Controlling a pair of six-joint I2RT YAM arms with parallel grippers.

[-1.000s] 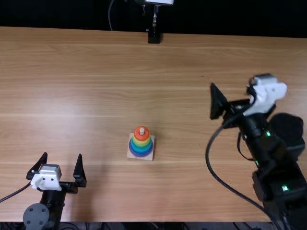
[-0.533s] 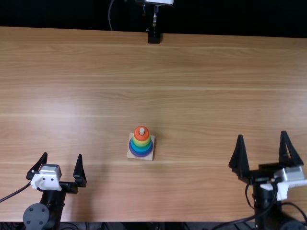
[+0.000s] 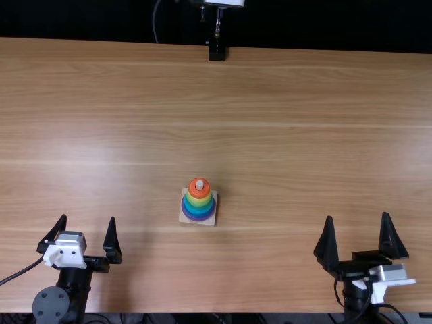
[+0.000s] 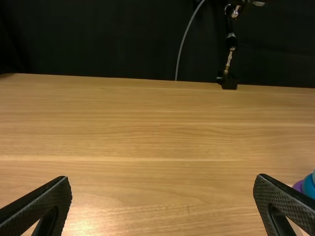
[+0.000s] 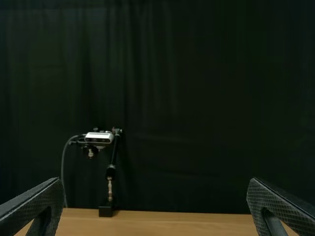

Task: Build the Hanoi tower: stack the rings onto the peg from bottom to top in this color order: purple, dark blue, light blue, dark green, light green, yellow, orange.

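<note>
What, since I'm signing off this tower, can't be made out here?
- Top view: the peg's lower length, hidden inside the stacked rings.
- Top view: whether the green band is one ring or two; too small to tell.
- Left wrist view: most of the stacked rings, cut off by the view's edge.

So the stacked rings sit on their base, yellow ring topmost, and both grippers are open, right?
Not yellow: the top view shows the orange ring topmost. The stacked rings do sit on their base, and the left gripper and right gripper are open.
</note>
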